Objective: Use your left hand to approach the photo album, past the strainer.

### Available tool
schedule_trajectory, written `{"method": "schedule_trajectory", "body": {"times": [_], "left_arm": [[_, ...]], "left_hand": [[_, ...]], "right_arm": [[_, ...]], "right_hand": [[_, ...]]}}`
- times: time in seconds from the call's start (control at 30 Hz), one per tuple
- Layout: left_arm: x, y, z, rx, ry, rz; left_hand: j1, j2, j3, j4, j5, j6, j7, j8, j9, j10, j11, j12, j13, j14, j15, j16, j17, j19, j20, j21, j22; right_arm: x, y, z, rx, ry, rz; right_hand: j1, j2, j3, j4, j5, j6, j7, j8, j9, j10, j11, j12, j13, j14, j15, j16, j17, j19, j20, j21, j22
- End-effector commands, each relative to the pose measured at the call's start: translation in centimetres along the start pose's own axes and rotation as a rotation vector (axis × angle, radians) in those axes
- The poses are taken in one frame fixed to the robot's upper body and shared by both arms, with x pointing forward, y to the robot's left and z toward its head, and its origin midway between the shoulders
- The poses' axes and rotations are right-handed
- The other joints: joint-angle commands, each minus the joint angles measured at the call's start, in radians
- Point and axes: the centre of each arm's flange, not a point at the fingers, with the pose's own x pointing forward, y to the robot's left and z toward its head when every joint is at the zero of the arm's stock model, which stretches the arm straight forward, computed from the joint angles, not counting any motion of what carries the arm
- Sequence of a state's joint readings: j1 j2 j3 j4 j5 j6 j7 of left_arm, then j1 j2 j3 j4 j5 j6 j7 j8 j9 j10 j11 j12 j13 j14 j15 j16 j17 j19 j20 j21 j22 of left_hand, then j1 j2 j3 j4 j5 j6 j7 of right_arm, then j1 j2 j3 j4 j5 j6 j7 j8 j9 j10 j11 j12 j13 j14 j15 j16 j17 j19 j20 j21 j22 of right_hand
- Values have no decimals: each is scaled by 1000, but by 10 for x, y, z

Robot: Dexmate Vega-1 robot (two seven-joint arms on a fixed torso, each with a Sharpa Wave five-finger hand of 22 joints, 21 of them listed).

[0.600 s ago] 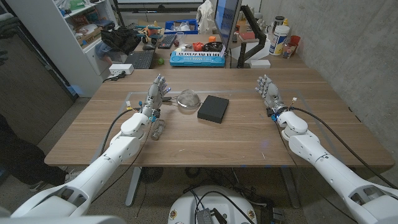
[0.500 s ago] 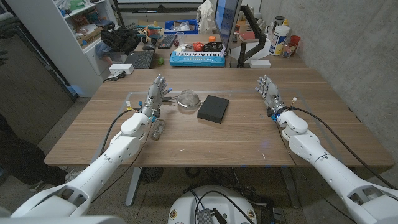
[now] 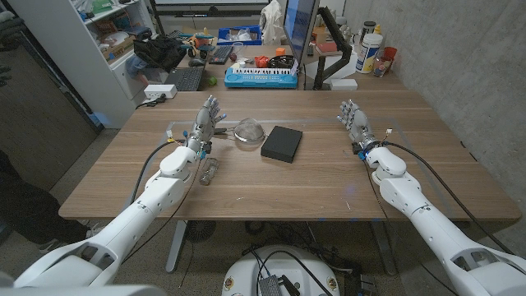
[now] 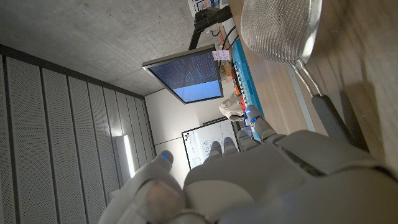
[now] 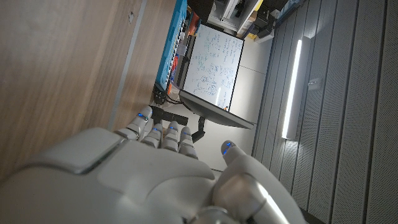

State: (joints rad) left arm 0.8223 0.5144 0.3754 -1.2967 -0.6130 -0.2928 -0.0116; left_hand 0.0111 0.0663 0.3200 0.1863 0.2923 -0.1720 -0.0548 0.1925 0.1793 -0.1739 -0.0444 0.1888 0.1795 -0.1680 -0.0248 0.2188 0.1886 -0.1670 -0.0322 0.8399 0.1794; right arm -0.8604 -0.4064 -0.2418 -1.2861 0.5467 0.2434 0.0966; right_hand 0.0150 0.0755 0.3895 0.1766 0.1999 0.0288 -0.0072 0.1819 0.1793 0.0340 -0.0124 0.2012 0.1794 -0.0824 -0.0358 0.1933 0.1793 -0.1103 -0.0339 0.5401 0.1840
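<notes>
The photo album point(image 3: 281, 143), a flat black rectangle, lies on the wooden table point(image 3: 312, 185) near the middle. Just left of it sits the strainer point(image 3: 247, 131), a metal mesh dome; the same strainer point(image 4: 281, 28) with its dark handle point(image 4: 331, 116) shows close ahead of the fingers in the left wrist view. My left hand point(image 3: 206, 124) is raised left of the strainer with fingers spread and nothing in it. My right hand point(image 3: 354, 120) stands open at the table's right side, far from the album.
A small clear jar point(image 3: 209, 172) lies on the table beside my left forearm. Behind the far edge stand a blue toy piano keyboard, a monitor point(image 3: 299, 33), bottles point(image 3: 370, 52) and a cluttered desk. A shelf unit point(image 3: 78, 49) stands at the left.
My left hand has barely moved. The right arm has not moved.
</notes>
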Motion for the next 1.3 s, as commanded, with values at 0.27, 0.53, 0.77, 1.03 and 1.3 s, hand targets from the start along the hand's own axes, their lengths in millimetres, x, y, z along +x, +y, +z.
{"method": "schedule_trajectory", "body": {"times": [0.27, 0.53, 0.77, 1.03, 1.3], "left_arm": [[5, 3, 17, 86, -38, -4], [9, 3, 26, 139, -55, -18], [12, 4, 31, 160, -68, -25], [15, 5, 39, 198, -84, -33], [20, 6, 48, 228, -101, -44]], "left_hand": [[6, 91, 0, -4, 5, -138, -14, 5, 4, -137, 6, 6, 4, -176, 10, 10, 4, -176, -18, 2, 4], [8, 91, 0, -5, 6, -135, -16, 5, 4, -135, 9, 6, 4, -174, 11, 11, 4, -174, -13, 1, 4], [10, 90, -1, -6, 6, -133, -17, 4, 4, -133, 13, 6, 4, -172, 15, 11, 4, -173, -11, -1, 4], [12, 89, -2, -7, 7, -129, -19, 4, 5, -132, 14, 5, 4, -170, 15, 11, 4, -170, -11, -2, 3], [13, 89, -2, -7, 7, -126, -18, 4, 5, -129, 14, 5, 4, -168, 15, 11, 4, -168, -9, -4, 3]], "right_arm": [[1, 4, -5, -3, 13, 10], [1, 5, -6, -3, 12, 7], [2, 6, -5, -3, 9, 7], [4, 8, -4, -5, 6, 8], [5, 10, -5, -4, 4, 11]], "right_hand": [[7, 105, 3, -3, 7, 11, -1, 8, 3, 15, 3, 7, 3, -3, -9, 4, 5, -3, -85, 2, 1], [7, 105, 2, -3, 7, 12, -1, 8, 3, 16, 3, 7, 3, -3, -10, 4, 5, -2, -83, 1, 1], [8, 105, 1, -4, 7, 12, -1, 8, 3, 17, 4, 8, 3, -3, -8, 3, 5, -2, -82, 0, 1], [8, 103, 0, -5, 7, 13, -1, 8, 3, 17, 5, 7, 3, -2, -5, 4, 4, -1, -81, -1, 1], [9, 103, -1, -6, 7, 13, -2, 7, 3, 19, 4, 8, 3, -2, -4, 3, 4, -1, -81, -2, 1]]}}
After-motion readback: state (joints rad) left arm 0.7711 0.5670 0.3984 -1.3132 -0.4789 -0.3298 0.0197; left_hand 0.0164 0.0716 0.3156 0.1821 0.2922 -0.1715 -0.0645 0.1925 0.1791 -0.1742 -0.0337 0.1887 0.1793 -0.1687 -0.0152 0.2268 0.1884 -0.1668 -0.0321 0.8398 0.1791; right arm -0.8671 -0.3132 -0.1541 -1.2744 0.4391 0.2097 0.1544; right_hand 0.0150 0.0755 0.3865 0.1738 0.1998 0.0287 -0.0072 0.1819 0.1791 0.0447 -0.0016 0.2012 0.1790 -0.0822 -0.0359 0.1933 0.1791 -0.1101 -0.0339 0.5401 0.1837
